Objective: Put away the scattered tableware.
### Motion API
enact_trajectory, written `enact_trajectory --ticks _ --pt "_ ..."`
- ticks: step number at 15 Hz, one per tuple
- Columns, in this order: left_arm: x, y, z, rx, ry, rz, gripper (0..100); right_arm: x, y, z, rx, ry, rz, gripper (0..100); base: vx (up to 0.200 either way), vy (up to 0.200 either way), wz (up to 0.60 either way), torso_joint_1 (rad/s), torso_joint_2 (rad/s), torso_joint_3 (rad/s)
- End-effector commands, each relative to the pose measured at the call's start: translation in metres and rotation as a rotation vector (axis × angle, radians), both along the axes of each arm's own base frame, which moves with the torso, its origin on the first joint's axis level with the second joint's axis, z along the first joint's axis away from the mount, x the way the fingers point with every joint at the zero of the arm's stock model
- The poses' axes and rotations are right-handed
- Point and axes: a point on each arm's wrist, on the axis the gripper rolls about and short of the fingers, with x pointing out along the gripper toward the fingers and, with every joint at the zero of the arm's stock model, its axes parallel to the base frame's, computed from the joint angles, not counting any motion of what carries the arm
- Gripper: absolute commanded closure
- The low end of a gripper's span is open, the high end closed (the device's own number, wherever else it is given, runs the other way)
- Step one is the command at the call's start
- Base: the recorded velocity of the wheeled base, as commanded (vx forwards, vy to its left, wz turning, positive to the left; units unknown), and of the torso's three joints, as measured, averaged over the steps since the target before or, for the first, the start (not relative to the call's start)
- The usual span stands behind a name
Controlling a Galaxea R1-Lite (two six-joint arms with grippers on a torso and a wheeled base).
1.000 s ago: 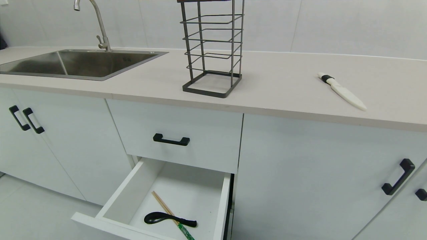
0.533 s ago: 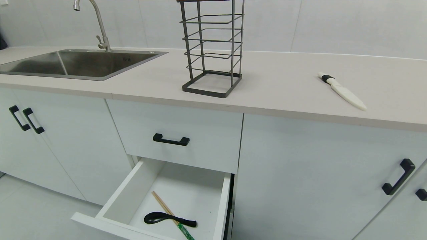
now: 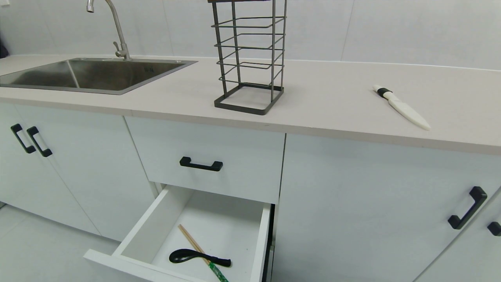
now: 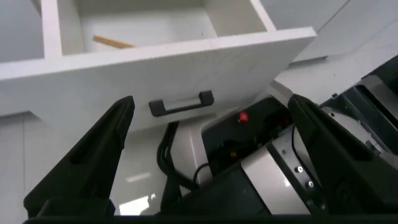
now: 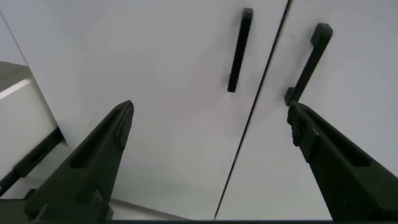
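My left claw gapes wide and empty, the open drawer just ahead. Right claw likewise, facing a cabinet handle.

The sink was seen as brushed steel, the wire rack as matt dark metal, the desk as matt, the spoon as glossy black.

Knife at 2 o'clock: cream, black band. Spoon black. Chopsticks tan, green patterned tips. Drawer white. Wire rack dark grey.
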Motion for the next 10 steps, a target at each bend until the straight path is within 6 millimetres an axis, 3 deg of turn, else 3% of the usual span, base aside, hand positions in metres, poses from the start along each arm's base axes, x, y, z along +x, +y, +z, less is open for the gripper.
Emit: enact_trajectory --ticks 1,5,10 --pt "0.021 -0.002 -0.004 0.083 0.176 -0.007 0 0.0 -0.001 -0.004 0.04 0.027 -0.046 0 0.0 0.0 0.0 0.0 0.0 0.0" --pt "0.048 -0.005 -0.008 0.275 0.198 -0.098 0 -0.006 -0.002 -0.007 0.064 -0.028 -0.004 0 0.0 0.0 0.0 0.0 0.0 0.0" --pt "0.085 -0.016 -0.009 0.316 0.184 -0.142 0 -0.005 -0.002 -0.006 0.065 -0.017 0.001 0 0.0 0.0 0.0 0.0 0.0 0.0"
